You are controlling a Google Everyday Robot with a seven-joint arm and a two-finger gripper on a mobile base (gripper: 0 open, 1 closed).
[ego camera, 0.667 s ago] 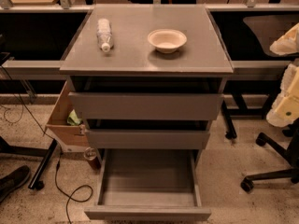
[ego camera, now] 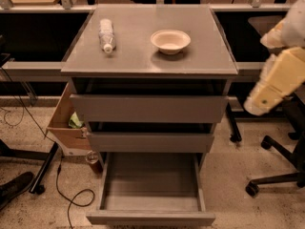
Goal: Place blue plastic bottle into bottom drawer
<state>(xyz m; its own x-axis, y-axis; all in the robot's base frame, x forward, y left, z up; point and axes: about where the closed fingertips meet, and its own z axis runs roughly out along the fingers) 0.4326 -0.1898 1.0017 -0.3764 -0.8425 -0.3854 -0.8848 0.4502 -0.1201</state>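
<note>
Because the blue plastic bottle [ego camera: 106, 34] lies flat, it is best gripped crosswise by the hand [ego camera: 261, 101], fully open, far right.

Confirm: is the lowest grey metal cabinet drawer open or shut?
Open: the lowest grey metal cabinet drawer is pulled out, its bare grey floor showing. The gripper hangs off to its upper right.

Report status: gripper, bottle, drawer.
Gripper right of grey metal cabinet, off to the side. Clear crinkled blue plastic bottle lies on its top, white paper bowl beside it, apart. Bottom drawer open.
</note>
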